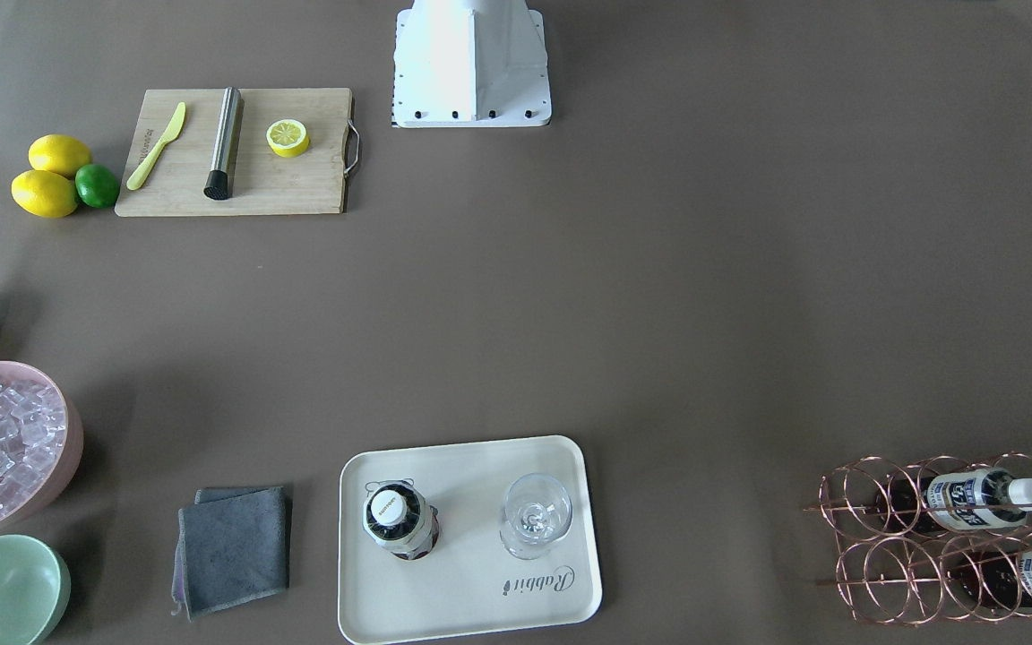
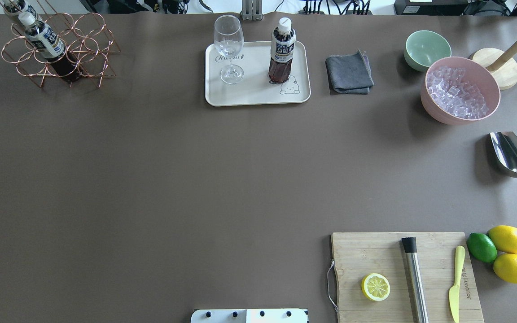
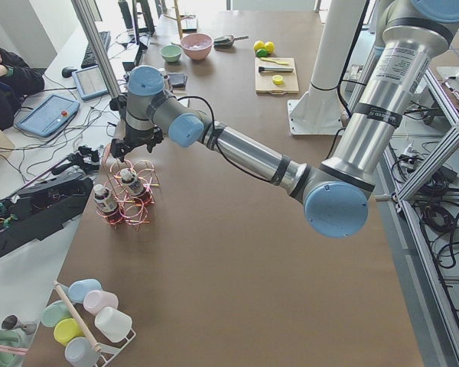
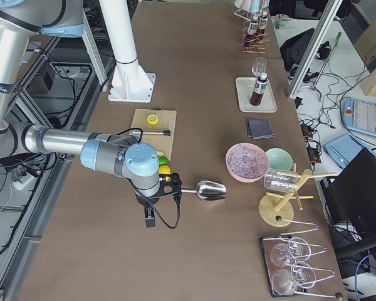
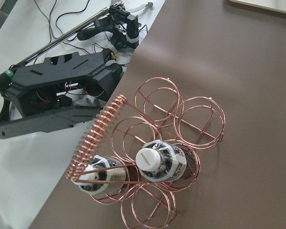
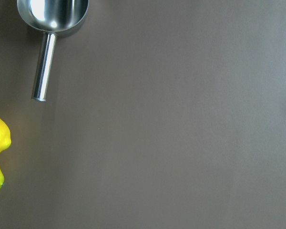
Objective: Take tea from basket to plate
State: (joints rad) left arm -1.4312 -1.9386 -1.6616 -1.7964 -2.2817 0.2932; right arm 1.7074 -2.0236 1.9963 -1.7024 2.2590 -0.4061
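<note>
I see one tea (image 2: pixel 282 54) standing upright on the plate (image 2: pixel 254 96), just beside a wine glass (image 2: pixel 229 49). Two other bottles (image 5: pixel 155 162) sit in the basket (image 5: pixel 97 136) (in neighbouring rings). The left gripper (image 3: pixel 125 147) hangs over the basket and the right gripper (image 4: pixel 151 212) is near the scoop (image 4: pixel 210 190). Both have their jaws open.

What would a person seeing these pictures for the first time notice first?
Probably the copper wire basket at the table's far left corner, holding two tea bottles. Next, the cream plate at the far edge, with one tea bottle and a wine glass, and the pink bowl of ice further right.
</note>
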